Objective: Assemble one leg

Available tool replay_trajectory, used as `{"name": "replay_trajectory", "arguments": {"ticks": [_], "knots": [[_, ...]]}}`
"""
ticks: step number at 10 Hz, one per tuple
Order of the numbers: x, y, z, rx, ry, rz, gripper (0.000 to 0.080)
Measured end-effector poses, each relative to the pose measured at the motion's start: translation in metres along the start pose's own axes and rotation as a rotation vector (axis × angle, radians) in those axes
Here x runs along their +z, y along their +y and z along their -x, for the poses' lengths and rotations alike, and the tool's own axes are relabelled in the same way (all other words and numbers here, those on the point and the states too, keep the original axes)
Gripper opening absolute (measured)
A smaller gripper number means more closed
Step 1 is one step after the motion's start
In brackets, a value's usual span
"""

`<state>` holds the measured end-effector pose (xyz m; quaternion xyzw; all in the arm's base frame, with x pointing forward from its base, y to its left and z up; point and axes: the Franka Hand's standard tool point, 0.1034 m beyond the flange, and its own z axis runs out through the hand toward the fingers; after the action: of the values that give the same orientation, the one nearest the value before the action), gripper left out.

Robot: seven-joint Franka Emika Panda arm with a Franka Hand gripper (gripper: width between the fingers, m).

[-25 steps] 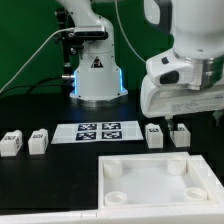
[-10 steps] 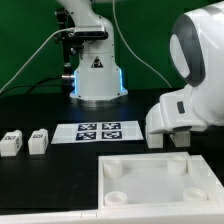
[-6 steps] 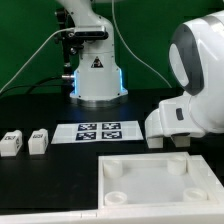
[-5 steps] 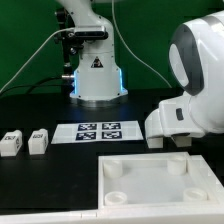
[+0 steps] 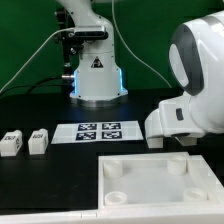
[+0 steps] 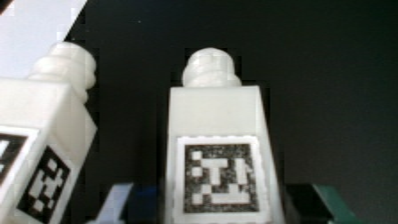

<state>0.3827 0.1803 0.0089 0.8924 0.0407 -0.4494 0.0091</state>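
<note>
In the wrist view a white square leg (image 6: 221, 120) with a black-and-white tag stands between my gripper's (image 6: 222, 198) two fingers (image 6: 128, 200). The jaws stand on either side of it and have just closed on it, so the gripper is gripping it. A second leg (image 6: 48, 110) stands right beside it. In the exterior view my gripper (image 5: 178, 140) is low at the right, over the table and hiding that leg. The neighbouring leg (image 5: 155, 137) shows beside it. Two more legs (image 5: 11, 143) (image 5: 37, 141) stand at the exterior view's left.
The marker board (image 5: 96, 131) lies mid-table in front of the robot base (image 5: 97, 80). The large flat white panel (image 5: 158, 190) with round corner sockets lies at the front, just before my gripper. My big white arm housing (image 5: 195, 80) fills the exterior view's right.
Since 2.5 s ago my arm has come down and forward over the right pair of legs. In the last second it has barely moved.
</note>
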Motion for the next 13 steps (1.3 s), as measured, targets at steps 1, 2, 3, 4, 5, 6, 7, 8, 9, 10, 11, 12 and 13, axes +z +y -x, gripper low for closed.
{"name": "replay_trajectory", "arguments": {"ticks": [1,2,3,4,5,6,7,8,9,10,11,12,13], "knots": [[0.0,0.0,0.0,0.0,0.0,0.0,0.029],[0.0,0.0,0.0,0.0,0.0,0.0,0.029],[0.0,0.0,0.0,0.0,0.0,0.0,0.029],[0.0,0.0,0.0,0.0,0.0,0.0,0.029],[-0.003,0.001,0.0,-0.008,0.004,0.0,0.0291],[-0.026,0.008,0.005,-0.055,0.015,0.0,0.0291],[-0.054,0.017,0.016,-0.069,0.006,-0.009,0.0291],[-0.076,0.022,0.015,-0.074,0.059,-0.018,0.0291],[-0.102,0.026,0.015,-0.093,0.189,-0.027,0.0291],[-0.124,0.036,0.025,-0.104,0.268,-0.031,0.0291],[-0.146,0.047,0.03,-0.093,0.356,-0.039,0.0291],[-0.167,0.054,0.038,-0.082,0.418,-0.044,0.0291],[-0.182,0.056,0.04,-0.076,0.521,-0.045,0.0291]]}}
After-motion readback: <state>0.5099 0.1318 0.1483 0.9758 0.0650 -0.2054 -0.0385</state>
